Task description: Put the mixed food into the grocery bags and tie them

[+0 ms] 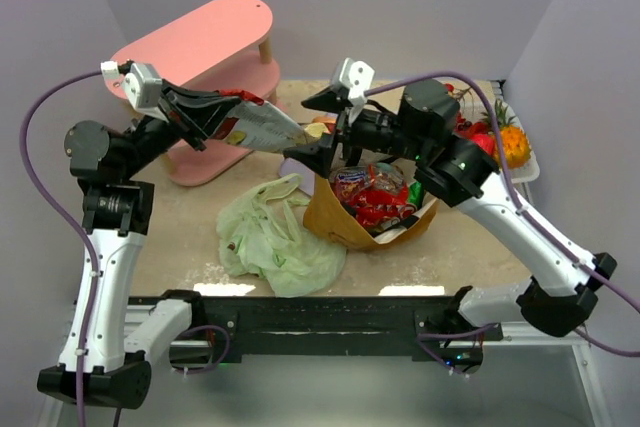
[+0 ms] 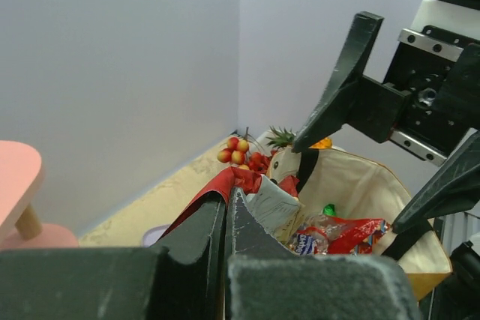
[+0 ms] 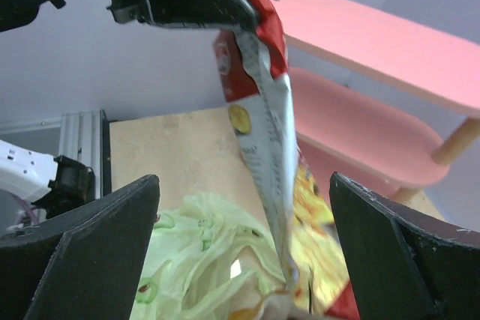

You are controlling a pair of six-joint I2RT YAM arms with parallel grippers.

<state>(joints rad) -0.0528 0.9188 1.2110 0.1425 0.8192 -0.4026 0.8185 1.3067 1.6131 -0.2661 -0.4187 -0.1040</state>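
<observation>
Clamping the shiny red-and-white snack packet (image 1: 262,125) by one end, the left gripper (image 1: 222,115) is holding it aloft near the brown paper bag (image 1: 335,219); the right gripper (image 1: 320,127) is gaping around its lower end. Packing step; next likely needs steering into the bag mouth.

Left claw (image 1: 228,119) clenched tight; right claw (image 1: 300,129) agape.

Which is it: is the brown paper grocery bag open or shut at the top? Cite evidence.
Open. The brown paper grocery bag gapes at its mouth, and shiny red snack packets show inside it.
</observation>
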